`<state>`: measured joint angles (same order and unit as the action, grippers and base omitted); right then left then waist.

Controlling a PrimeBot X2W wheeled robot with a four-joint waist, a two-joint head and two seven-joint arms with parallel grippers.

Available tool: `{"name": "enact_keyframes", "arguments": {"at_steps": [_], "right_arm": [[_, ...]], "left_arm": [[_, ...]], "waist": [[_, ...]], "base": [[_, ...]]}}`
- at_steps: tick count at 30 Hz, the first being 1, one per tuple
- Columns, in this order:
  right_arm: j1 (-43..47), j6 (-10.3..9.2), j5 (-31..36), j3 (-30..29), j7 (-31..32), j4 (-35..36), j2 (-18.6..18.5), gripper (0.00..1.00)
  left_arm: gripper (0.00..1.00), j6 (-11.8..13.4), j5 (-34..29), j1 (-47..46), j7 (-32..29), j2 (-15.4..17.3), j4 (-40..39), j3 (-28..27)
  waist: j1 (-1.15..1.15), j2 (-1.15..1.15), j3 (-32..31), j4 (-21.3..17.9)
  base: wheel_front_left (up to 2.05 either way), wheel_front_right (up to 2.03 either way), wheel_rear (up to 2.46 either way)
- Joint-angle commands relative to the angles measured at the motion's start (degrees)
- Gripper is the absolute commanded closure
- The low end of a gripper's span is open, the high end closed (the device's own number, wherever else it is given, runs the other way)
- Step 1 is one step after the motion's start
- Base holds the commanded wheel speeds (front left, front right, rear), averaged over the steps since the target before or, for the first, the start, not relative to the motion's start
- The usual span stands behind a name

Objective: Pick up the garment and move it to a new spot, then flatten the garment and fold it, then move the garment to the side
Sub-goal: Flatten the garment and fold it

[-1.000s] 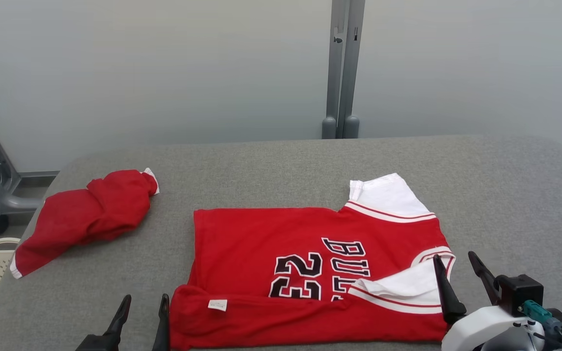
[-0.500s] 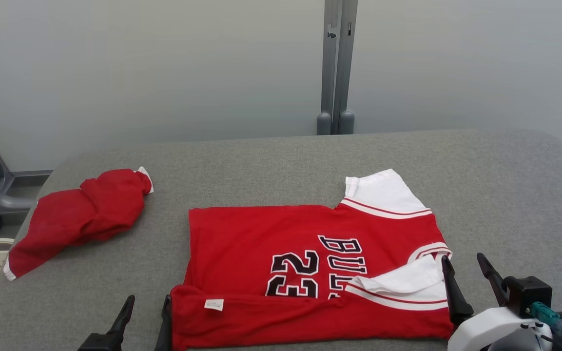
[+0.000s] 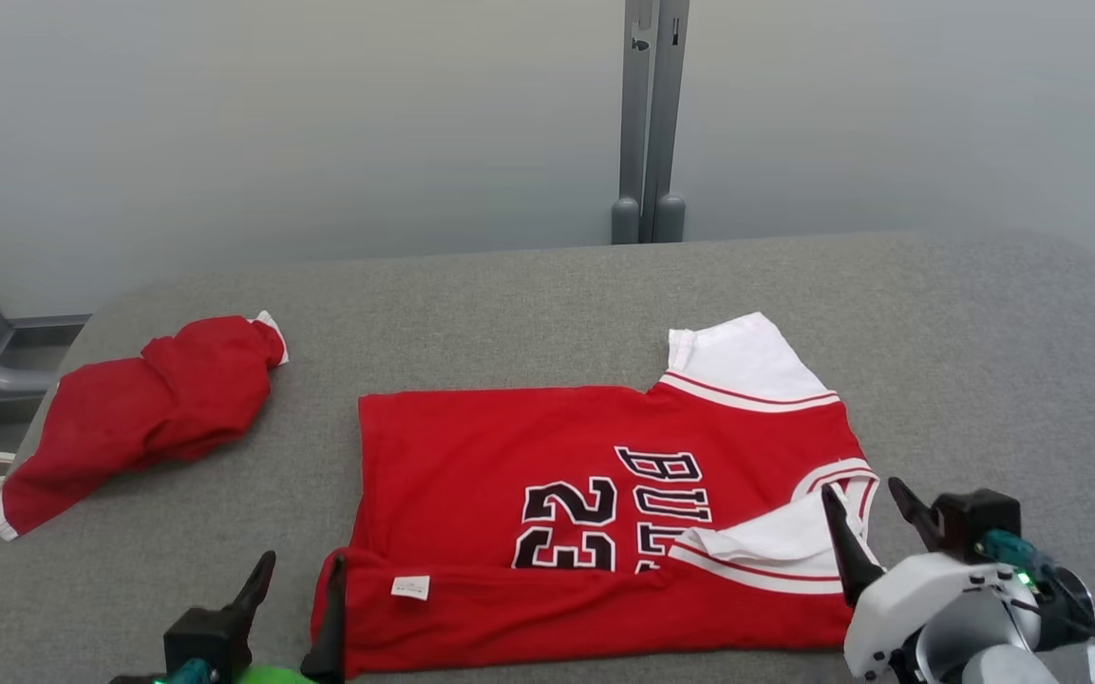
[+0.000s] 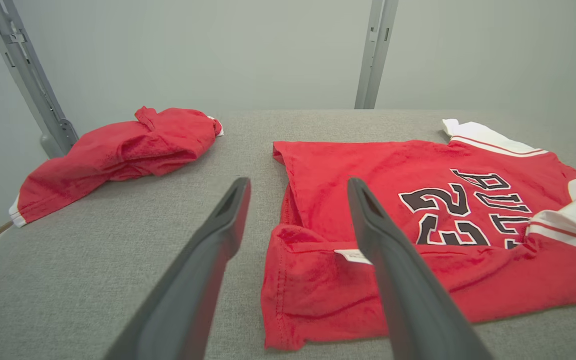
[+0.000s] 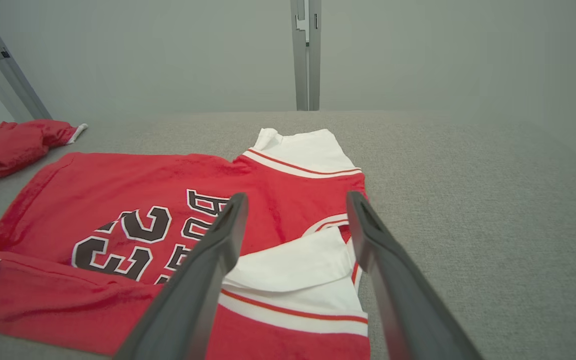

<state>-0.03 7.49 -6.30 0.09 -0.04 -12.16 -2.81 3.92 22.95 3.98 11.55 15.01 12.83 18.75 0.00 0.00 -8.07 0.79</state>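
With the red jersey (image 3: 604,503) lying part-folded on the tabletop (image 3: 984,361) between them, the left claw (image 3: 302,570) and right claw (image 3: 860,492), both spread and empty, should pinch its far corners level and lift together.

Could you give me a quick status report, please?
Open, empty: left gripper, right gripper, at jersey near corners. Near strip folded over. Other red garment far left, apart.
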Motion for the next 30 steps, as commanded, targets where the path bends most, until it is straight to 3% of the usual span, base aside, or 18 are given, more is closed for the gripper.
{"name": "enact_keyframes", "arguments": {"at_steps": [1,10,17,22,30], "right_arm": [[-1.4,0.0,0.4,0.5,2.9,0.0,-0.2,0.0],[-14.7,0.0,2.5,-0.1,21.9,-0.5,-0.2,0.0],[-27.9,-0.01,2.9,1.5,36.3,-7.3,-0.4,0.0],[-37.3,-0.01,4.6,1.6,40.2,-11.3,-2.7,0.0],[-46.7,-0.01,6.3,2.6,40.4,-17.8,-5.5,0.0]], "left_arm": [[0.0,-1.0,0.8,-1.9,-1.6,0.2,0.1,0.4],[0.0,-2.4,2.9,-14.0,-15.4,0.0,3.1,1.9],[0.0,-3.9,3.1,-26.2,-26.4,0.4,9.6,3.5],[0.0,-4.8,2.7,-34.8,-31.1,-0.5,14.2,4.5],[0.0,-5.8,1.5,-44.0,-32.4,-2.3,21.6,5.9]], "waist": [[0.0,0.0,0.9,-0.2],[0.0,0.0,5.7,-0.8],[0.0,0.0,11.8,-1.4],[0.0,0.0,16.5,-0.6],[0.0,0.0,22.5,0.9]], "base": [[0.0,0.0,0.0],[0.0,0.0,0.0],[0.0,0.0,0.0],[0.0,0.0,0.0],[0.0,0.0,0.0]]}}
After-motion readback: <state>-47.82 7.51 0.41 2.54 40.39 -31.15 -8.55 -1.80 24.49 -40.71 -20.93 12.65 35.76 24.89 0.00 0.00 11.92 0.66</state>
